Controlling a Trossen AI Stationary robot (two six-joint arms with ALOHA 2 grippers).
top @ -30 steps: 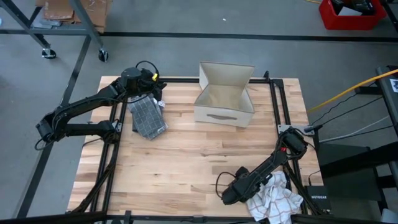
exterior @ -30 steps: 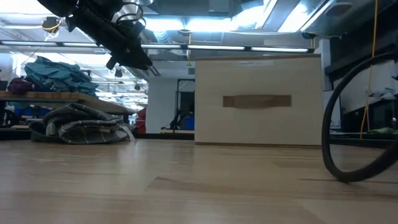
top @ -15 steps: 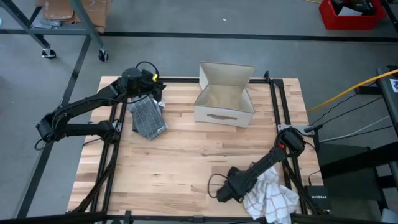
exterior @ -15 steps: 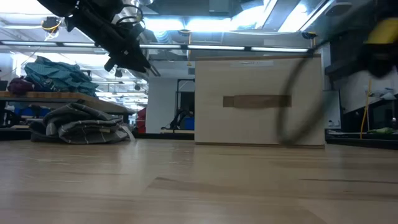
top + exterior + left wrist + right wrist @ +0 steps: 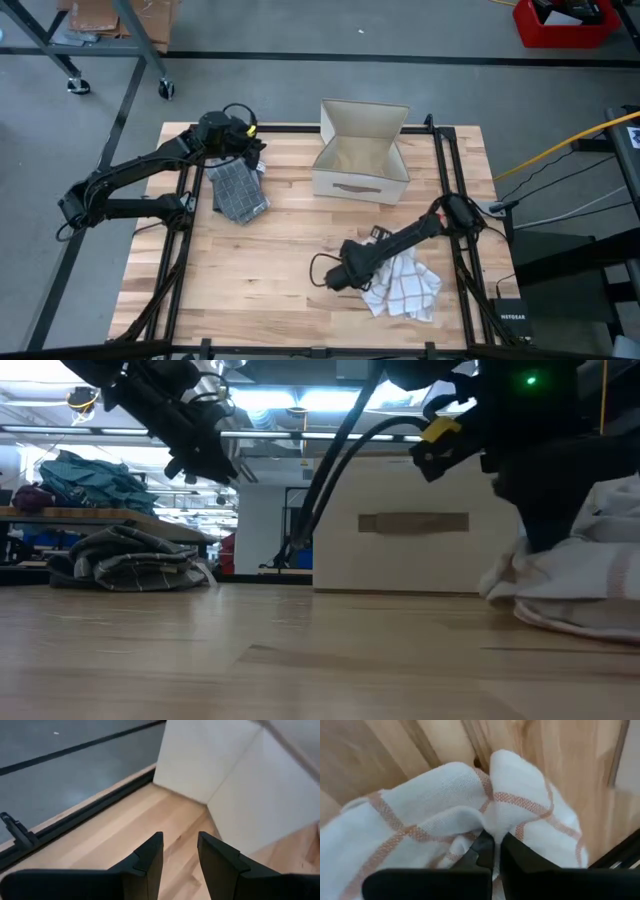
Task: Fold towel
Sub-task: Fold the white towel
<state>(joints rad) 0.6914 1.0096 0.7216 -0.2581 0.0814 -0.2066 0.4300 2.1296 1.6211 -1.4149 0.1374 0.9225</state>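
1. Two arms are sharing the butcher-block table (image 5: 260,290). The right gripper (image 5: 345,278) is working low over the near-right part of the boards, while the left gripper (image 5: 253,150) is hanging at the far-left edge above a folded grey checked towel (image 5: 238,190).

2. The right gripper's fingers (image 5: 485,851) are pinching nearly closed on a bunched ridge of the white towel with orange-red stripes (image 5: 402,290). That towel is lying crumpled on the table, trailing away from the gripper toward the right frame rail (image 5: 462,290).

3. The left gripper's fingers (image 5: 150,857) are standing slightly apart and holding nothing. They are facing the white cardboard box (image 5: 362,150).

4. Risk, grip: only a small fold is sitting between the right jaws, so the cloth is likely to slip out if it is being tugged hard.

5. Risk, snagging: the trailing end is lying just beside the frame rail and may be catching on it.

6. Risk, shape: a pinch in mid-cloth, not on a corner, may be leaving the towel wadded and unready for folding.

7. Risk, cable: the right arm's looping black cable (image 5: 322,268) may be dragging across the fabric.
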